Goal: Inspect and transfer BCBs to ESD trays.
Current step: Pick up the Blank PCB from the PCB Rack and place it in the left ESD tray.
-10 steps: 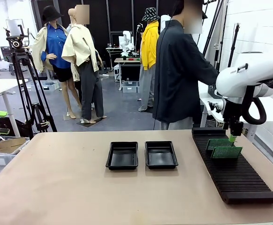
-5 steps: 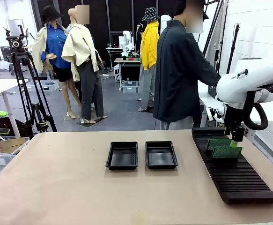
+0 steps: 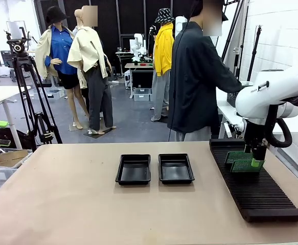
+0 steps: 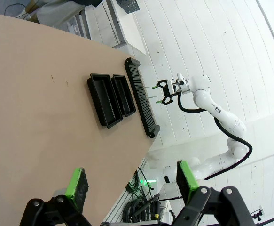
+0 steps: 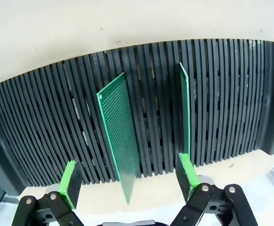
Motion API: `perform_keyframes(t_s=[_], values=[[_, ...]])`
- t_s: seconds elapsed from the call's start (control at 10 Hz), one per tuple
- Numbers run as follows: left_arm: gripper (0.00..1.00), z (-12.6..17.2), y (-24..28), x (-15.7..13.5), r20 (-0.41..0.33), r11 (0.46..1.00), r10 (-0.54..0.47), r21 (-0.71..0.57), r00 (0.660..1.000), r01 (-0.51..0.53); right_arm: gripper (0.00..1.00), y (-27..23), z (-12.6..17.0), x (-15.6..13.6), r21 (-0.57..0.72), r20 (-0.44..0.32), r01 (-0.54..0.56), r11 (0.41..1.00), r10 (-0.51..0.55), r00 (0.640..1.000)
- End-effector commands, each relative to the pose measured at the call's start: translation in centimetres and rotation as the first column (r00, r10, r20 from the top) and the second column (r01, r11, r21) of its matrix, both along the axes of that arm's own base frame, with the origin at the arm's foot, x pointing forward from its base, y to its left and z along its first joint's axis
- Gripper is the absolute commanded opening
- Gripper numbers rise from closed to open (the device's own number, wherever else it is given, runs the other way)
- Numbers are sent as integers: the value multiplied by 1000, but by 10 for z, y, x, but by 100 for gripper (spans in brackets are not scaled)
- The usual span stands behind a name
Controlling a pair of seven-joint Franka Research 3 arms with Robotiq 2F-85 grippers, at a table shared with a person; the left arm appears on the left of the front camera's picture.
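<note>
Your right claw (image 3: 254, 157) hangs spread astride the nearer of two thin green rectangular circuit boards (image 5: 120, 136), which stand in the long black ribbed slotted rack (image 3: 258, 196) at 3 o'clock on the tan surface (image 3: 62, 199); it pinches nothing. That board looks skewed in its slots, so an off-centre squeeze could twist or jam it, or tip its neighbour at its 11 o'clock. The glossy black shallow plastic trays (image 3: 120, 173) sit empty at the rack's 9 o'clock.

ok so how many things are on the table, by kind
green circuit boards: 2
black trays: 2
black slotted rack: 1
total: 5
</note>
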State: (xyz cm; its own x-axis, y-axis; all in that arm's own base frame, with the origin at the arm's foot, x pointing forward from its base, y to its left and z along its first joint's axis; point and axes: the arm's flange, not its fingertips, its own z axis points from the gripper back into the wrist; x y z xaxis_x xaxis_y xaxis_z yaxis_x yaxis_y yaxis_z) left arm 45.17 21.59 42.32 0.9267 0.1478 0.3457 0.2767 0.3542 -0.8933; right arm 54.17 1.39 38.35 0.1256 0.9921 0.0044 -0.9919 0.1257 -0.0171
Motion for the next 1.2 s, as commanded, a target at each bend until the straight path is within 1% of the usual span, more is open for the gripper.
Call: perform_keyframes(t_s=[0.0,0.2,0.5,0.7,0.8,0.9,1.1], values=[[100,2,0,-1,-15,1000,9,3,1000,-9,100,-1,-6,-1,-16,26,1,1000,0,1000],[100,2,0,-1,-15,1000,9,3,1000,-9,100,-3,-12,2,-3,34,-1,1000,1,999],[100,2,0,-1,-15,1000,9,3,1000,-9,100,-1,-25,1,12,22,-17,1000,16,1000],[100,2,0,-1,-15,1000,9,3,1000,-9,100,-1,-26,0,11,45,-9,1000,8,999],[100,2,0,-1,-15,1000,9,3,1000,-9,100,-2,-26,0,19,45,-7,1000,6,999],[100,2,0,-1,-15,1000,9,3,1000,-9,98,-2,-26,0,19,48,-7,1000,7,999],[100,2,0,-1,-15,1000,9,3,1000,-9,86,-3,-26,0,19,50,-8,1000,7,999]])
